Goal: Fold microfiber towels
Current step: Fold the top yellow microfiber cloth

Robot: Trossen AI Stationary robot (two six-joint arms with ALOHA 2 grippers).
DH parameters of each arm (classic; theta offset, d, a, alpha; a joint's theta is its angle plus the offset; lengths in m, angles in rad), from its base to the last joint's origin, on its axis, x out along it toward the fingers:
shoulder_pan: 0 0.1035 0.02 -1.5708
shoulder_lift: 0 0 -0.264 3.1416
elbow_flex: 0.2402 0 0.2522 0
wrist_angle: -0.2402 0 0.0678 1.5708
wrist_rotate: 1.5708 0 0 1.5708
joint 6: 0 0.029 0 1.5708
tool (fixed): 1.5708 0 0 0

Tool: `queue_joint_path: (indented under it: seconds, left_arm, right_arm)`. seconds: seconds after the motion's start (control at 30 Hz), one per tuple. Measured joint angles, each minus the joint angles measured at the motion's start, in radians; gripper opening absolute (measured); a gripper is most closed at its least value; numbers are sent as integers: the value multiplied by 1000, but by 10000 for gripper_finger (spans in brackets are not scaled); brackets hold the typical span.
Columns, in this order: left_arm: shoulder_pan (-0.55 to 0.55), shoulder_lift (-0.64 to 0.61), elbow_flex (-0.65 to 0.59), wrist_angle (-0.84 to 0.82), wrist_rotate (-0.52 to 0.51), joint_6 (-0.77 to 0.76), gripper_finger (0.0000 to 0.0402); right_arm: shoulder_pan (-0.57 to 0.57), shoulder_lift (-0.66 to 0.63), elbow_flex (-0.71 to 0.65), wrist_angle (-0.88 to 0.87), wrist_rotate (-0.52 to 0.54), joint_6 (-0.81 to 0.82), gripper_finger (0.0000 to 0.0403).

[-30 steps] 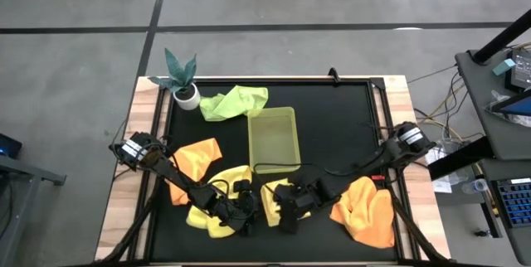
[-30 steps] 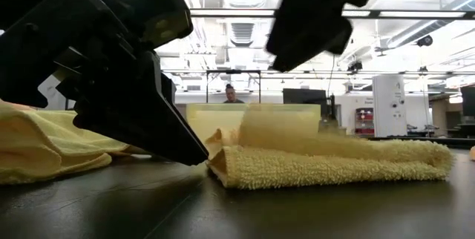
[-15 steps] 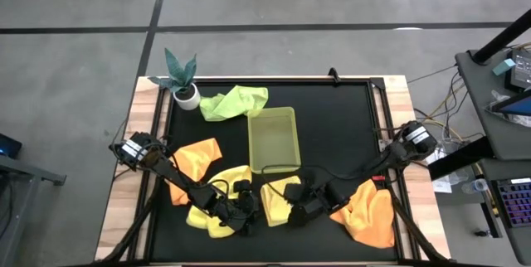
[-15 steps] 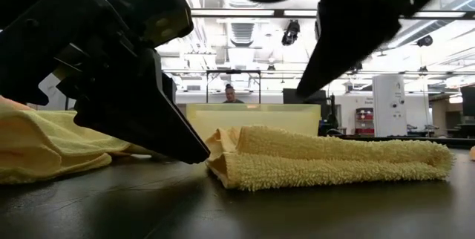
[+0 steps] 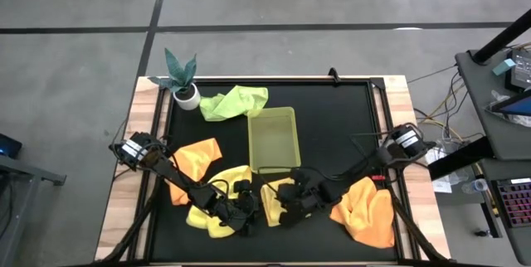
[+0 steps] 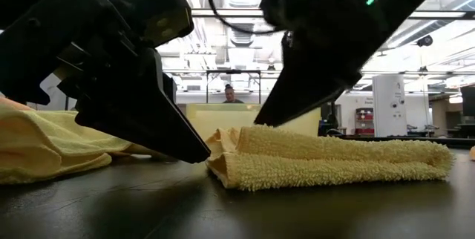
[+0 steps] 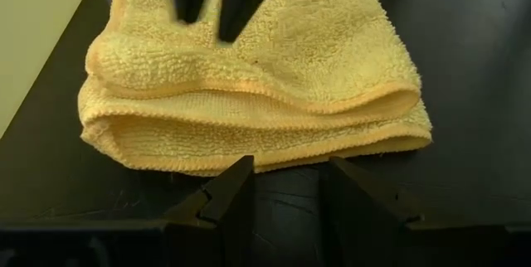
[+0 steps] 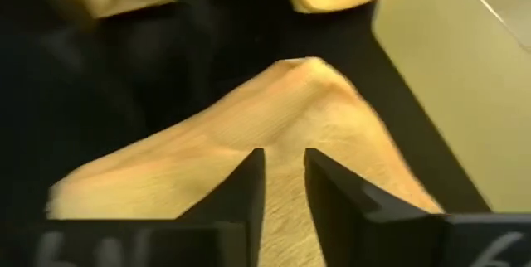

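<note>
Where high view hides it | left hand (image 7: 286,188) spread by folded yellow towel (image 7: 249,93) | right hand (image 8: 284,180) narrowly parted on it

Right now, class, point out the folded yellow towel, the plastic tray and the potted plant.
folded yellow towel (image 7: 249,109), left wrist view, its stacked front edges.
plastic tray (image 5: 274,140), high view, its bare floor.
potted plant (image 5: 186,94), high view, its white pot.

Table (image 5: 332,126) seen from straight overhead, whole surface framed. Low view set at tabletop level, facing across into the room, very close to a folded yellow towel (image 6: 334,163). Both wrist views held close over that same towel (image 7: 249,93) (image 8: 274,134), shared by all four.
</note>
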Motion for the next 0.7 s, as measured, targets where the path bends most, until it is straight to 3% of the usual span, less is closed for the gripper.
queue_joint_path:
  seconds: [0.2, 0.33, 0.5, 0.7]
  left_arm:
    - [1, 0, -1, 0, 0, 0, 141]
    - [1, 0, -3, -2, 0, 0, 141]
    - [1, 0, -3, -2, 0, 0, 141]
    - [2, 0, -4, -1, 0, 0, 141]
  right_arm:
    - [-9, 34, 8, 23, 4, 9, 147]
    - [-11, 56, 5, 44, 22, 10, 161]
    - [-11, 56, 6, 61, 30, 8, 119]
    - [-11, 56, 6, 74, 30, -3, 22]
